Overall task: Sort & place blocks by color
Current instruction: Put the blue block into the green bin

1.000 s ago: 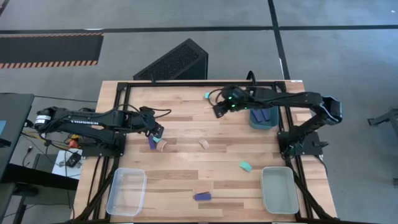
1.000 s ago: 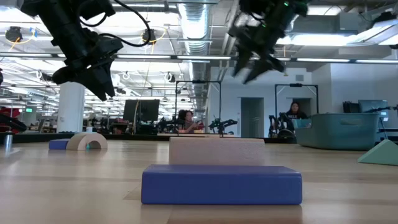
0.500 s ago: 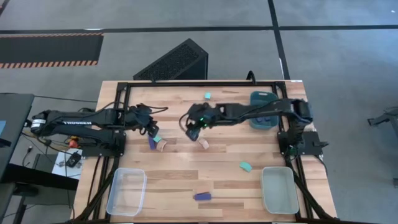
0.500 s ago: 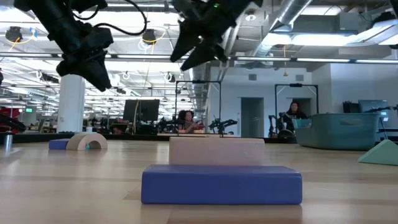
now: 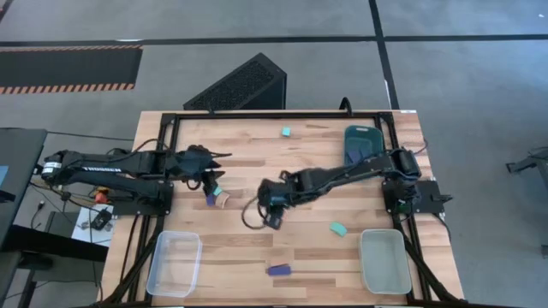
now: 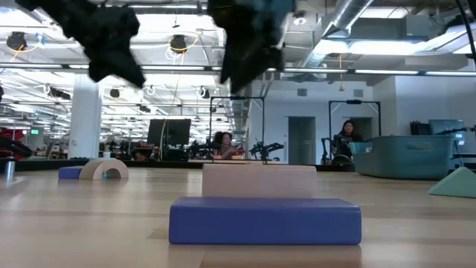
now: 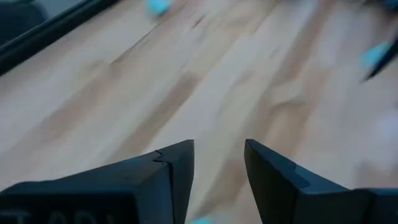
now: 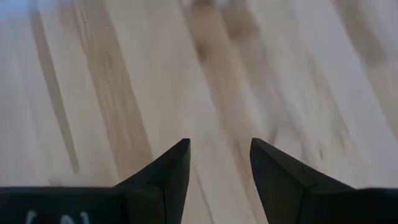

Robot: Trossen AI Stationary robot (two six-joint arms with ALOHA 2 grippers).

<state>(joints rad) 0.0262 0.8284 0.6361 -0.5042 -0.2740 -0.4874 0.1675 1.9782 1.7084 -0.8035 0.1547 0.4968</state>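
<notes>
My left gripper (image 5: 212, 168) (image 7: 219, 149) is open and hangs above the table's left part, just beyond a dark blue bar (image 5: 209, 197) and a wooden arch (image 5: 223, 202) (image 6: 104, 170). My right gripper (image 5: 272, 210) (image 8: 221, 146) is open over the table's middle, with bare wood under its fingers. It hides a pale wood block in the high view, but the block (image 6: 260, 179) shows in the low view. More blocks lie flat on the table: a teal cube (image 5: 285, 132), a teal piece (image 5: 339, 228) and a blue bar (image 5: 278, 269) (image 6: 264, 221).
A dark teal tray (image 5: 360, 145) with blue pieces stands at the far right. A clear tray (image 5: 175, 261) sits at the near left corner and a grey tray (image 5: 384, 259) at the near right. A black frame (image 5: 257, 114) borders the table. People sit in the room behind.
My right gripper has swept from beside the dark teal tray toward the table's left and near edge, ending over the middle above the wood block. My left gripper has risen a little above the blue bar and arch. No block has moved.
</notes>
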